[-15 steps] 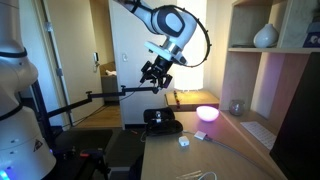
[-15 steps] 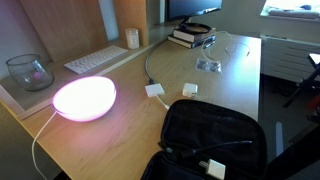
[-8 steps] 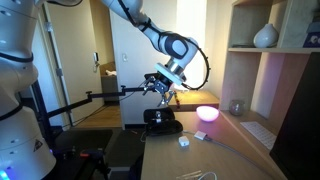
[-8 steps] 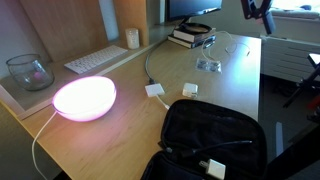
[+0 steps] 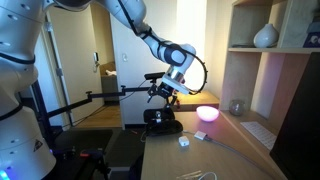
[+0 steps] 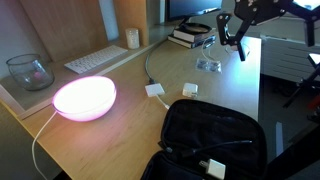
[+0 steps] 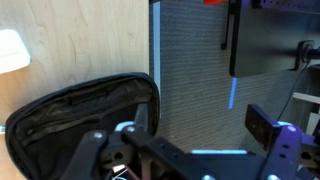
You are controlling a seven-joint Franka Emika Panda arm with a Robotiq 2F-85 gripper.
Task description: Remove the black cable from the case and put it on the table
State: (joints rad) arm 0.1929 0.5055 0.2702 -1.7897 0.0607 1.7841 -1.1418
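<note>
The black case [image 6: 215, 135] lies open at the near end of the tan table [image 6: 120, 125], with a thin black cable strand [image 6: 215, 148] across its dark interior and a small white block beside it. In an exterior view the case [image 5: 163, 120] sits at the table's end. In the wrist view the case [image 7: 85, 112] is at lower left, on the table [image 7: 80, 45]. My gripper [image 5: 163, 92] hangs open and empty in the air above the case. It also shows in an exterior view [image 6: 232, 30] and in the wrist view [image 7: 195, 135].
A glowing pink lamp [image 6: 84, 97] stands left of the case. Two small white blocks [image 6: 190, 90] with pale cables lie mid-table. A keyboard [image 6: 97, 60], a glass bowl [image 6: 29, 71] and stacked books [image 6: 192, 36] are farther back. Grey carpet [image 7: 190, 70] lies beyond the table edge.
The arm has come down toward the case. The gripper has entered the close exterior view from the upper right and moved left.
</note>
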